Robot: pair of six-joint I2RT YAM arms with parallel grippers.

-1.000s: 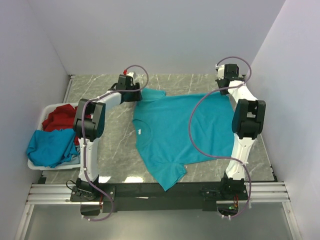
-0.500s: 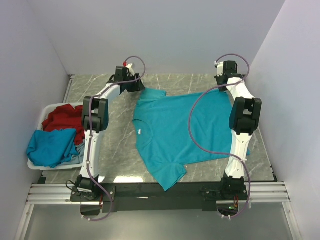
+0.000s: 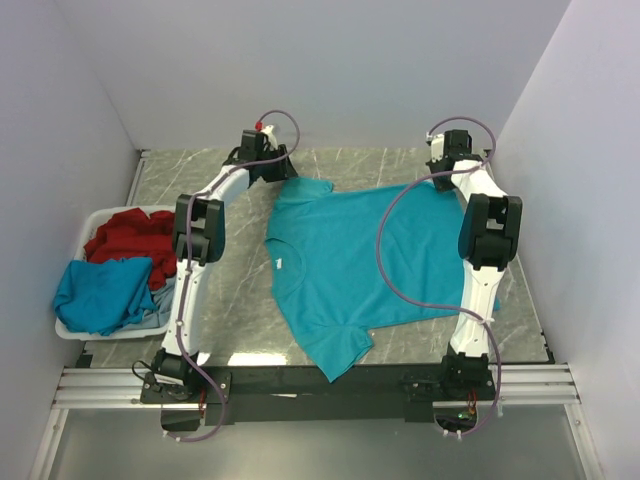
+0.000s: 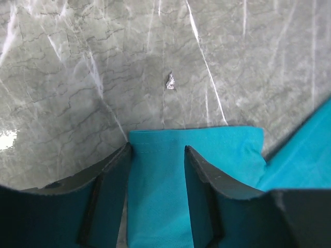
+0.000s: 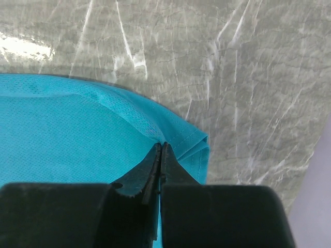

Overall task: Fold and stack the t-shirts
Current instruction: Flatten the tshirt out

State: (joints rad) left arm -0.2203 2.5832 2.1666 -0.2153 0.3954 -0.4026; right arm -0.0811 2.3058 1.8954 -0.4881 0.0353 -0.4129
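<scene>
With the left claw (image 4: 158,150) apart and straddling a sleeve (image 4: 222,150) of the teal t-shirt (image 3: 360,260), with the right claw (image 5: 160,147) clamped together on a hem corner (image 5: 194,147), working the shirt lying flat on the worktop (image 3: 230,290) right of the basket (image 3: 103,213), long axis pointing away from it.

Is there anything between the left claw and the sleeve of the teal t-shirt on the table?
Nothing visible. The left claw is open over the teal t-shirt, its sleeve lying bare between the two fingers.
</scene>
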